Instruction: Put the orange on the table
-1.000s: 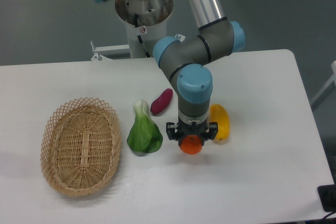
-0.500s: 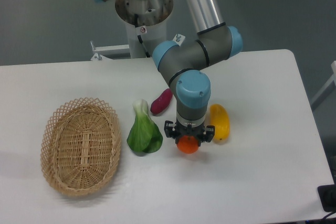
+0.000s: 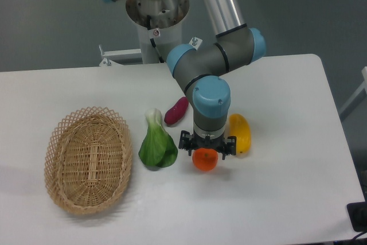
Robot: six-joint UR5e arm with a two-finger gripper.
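The orange (image 3: pixel 205 160) is a small round deep-orange fruit resting on the white table (image 3: pixel 275 199), just right of the middle. My gripper (image 3: pixel 206 148) points straight down directly over it. The jaws are spread wide, one on each side of the orange's top, and look loose around it. The gripper body hides the upper edge of the orange.
A yellow-orange mango-like fruit (image 3: pixel 240 133) lies just right of the gripper. A green bok choy (image 3: pixel 157 144) lies close on its left, with a purple sweet potato (image 3: pixel 176 111) behind. An oval wicker basket (image 3: pixel 88 160) stands at the left.
The gripper stayed almost still over the orange. The orange still sits on the table, and the jaws look a bit wider apart.
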